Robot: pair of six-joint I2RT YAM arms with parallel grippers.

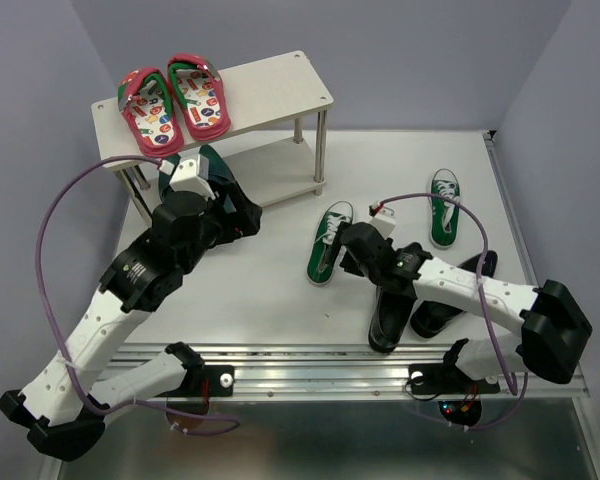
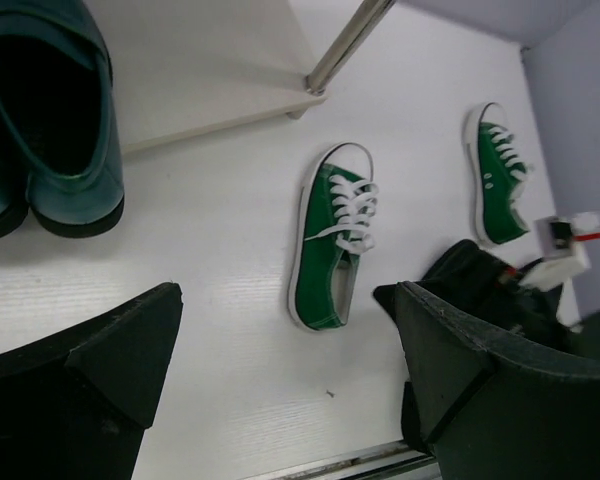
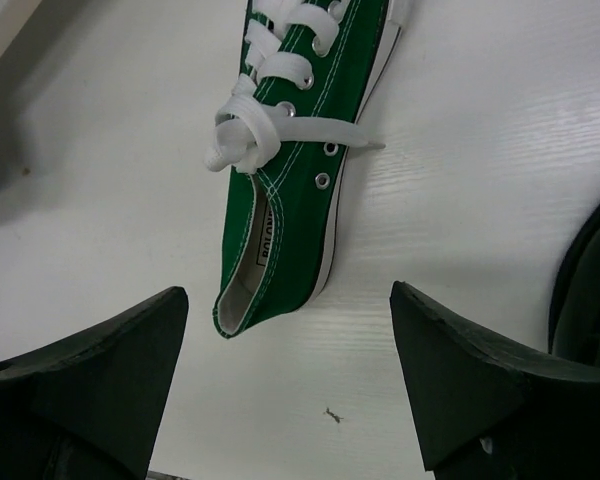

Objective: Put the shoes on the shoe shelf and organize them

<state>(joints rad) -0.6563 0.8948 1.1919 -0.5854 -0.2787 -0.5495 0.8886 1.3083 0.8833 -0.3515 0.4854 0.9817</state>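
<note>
The shoe shelf (image 1: 270, 85) stands at the back left; its lower board (image 2: 210, 70) shows in the left wrist view. A dark teal dress shoe (image 2: 40, 120) sits at that board's front edge, partly hidden under my left arm in the top view (image 1: 213, 160). One green sneaker (image 1: 330, 240) lies mid-table, the other (image 1: 443, 207) further right. Two black dress shoes (image 1: 388, 315) lie near the front right. My left gripper (image 2: 285, 310) is open and empty beside the teal shoe. My right gripper (image 3: 288, 300) is open and empty just behind the heel of the near sneaker (image 3: 290, 200).
Red flip-flops (image 1: 172, 100) lie on the shelf's top board. A silver shelf leg (image 1: 320, 150) stands near the middle sneaker. A metal rail (image 1: 330, 360) runs along the near table edge. Purple cables (image 1: 55, 230) loop from both arms. Walls close in on the left and right.
</note>
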